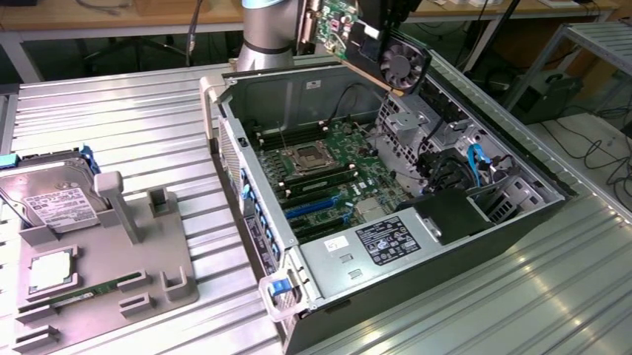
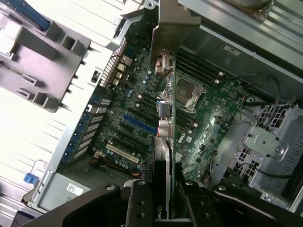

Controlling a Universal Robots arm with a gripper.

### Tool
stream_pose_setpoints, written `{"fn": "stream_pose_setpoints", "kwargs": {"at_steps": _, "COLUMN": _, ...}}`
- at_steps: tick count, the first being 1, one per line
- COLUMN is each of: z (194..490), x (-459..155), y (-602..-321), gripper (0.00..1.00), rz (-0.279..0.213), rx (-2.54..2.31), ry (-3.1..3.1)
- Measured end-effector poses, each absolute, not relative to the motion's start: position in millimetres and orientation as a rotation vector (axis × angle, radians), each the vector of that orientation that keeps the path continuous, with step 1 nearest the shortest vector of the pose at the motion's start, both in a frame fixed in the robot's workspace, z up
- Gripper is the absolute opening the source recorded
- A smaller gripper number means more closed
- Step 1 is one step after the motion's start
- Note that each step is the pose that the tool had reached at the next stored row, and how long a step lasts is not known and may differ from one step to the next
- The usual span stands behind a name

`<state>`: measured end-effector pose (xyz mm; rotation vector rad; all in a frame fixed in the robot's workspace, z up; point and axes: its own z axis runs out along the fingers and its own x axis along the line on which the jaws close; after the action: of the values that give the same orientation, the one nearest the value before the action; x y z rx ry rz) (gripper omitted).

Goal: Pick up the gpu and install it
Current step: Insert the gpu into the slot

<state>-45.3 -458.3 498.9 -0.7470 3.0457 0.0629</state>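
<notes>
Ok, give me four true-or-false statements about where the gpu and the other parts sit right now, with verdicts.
1. The gripper holds the gpu above the open computer case. True.
2. The gpu is seated in a slot on the motherboard. False: it hangs clear above the case, in no slot.
3. The hard drive lies on the grey tray at the exterior view's left. True.
4. A side panel covers the case. False: the case is open and the motherboard is exposed.
</notes>
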Motion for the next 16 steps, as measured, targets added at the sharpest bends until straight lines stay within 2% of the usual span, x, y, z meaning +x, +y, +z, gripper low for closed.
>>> {"fn": "stream_pose_setpoints", "kwargs": {"at_steps": 16, "z": 498.9, "x": -45.3, "y": -458.3, "gripper": 0.27, "rz": 0.063, "rx": -0.943, "ry": 2.994}}
